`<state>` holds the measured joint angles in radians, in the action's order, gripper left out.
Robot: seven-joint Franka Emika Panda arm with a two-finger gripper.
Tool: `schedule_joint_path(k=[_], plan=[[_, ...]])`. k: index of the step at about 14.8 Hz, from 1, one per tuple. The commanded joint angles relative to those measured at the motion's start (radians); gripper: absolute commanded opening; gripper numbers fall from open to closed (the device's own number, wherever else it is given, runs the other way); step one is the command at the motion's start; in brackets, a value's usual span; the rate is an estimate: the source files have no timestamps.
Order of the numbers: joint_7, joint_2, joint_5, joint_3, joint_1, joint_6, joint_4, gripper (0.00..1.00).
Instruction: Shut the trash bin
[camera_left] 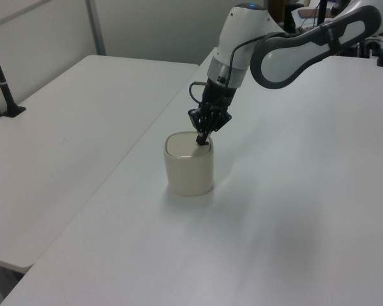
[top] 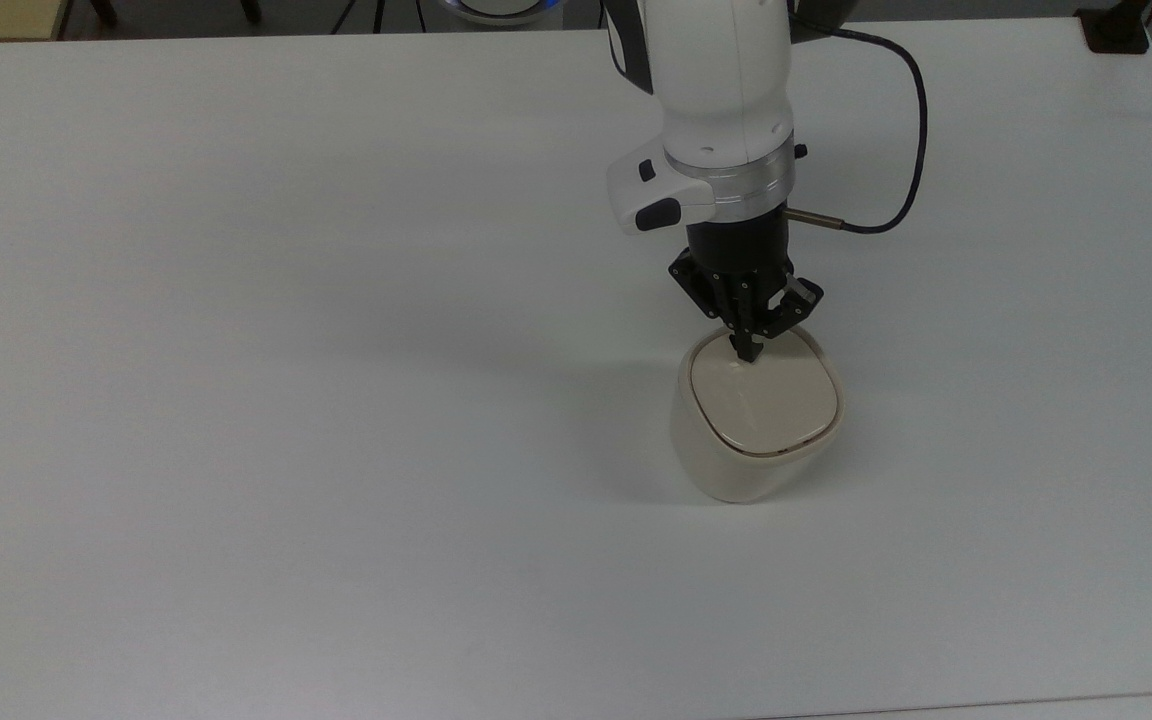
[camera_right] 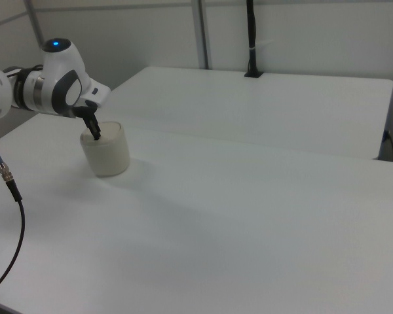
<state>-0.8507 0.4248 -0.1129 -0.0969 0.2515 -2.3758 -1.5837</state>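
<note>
Cream-white plastic forms the trash bin point(top: 756, 440), which is seen standing upright on the white table point(top: 286, 400), toward the top view's right and somewhat below its centre. The lid point(top: 764, 400) is laid flat in the bin's rim, with only a thin dark seam traced around its edge, so the bin is presented as closed. The black gripper point(top: 744, 352) is pointed down from the white arm point(top: 716, 90), and its fingers are drawn together into a single narrow tip with nothing held between them. That tip is placed on the lid near the edge closest to the arm. In the left view the gripper point(camera_left: 202, 139) is met at the bin's point(camera_left: 189, 172) upper far rim. A dark cable point(top: 896, 130) is looped beside the wrist. A second white table point(camera_right: 268, 104) is seen behind in the right view.
</note>
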Motion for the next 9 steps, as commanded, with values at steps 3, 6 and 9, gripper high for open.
schedule_joint_path(k=[3, 6, 9], plan=[[0.048, -0.066, 0.021, 0.0, -0.021, 0.099, -0.032, 0.0], [0.087, -0.15, 0.019, 0.0, -0.07, 0.222, -0.03, 0.0], [0.165, -0.242, 0.016, 0.002, -0.121, 0.358, -0.024, 0.25]])
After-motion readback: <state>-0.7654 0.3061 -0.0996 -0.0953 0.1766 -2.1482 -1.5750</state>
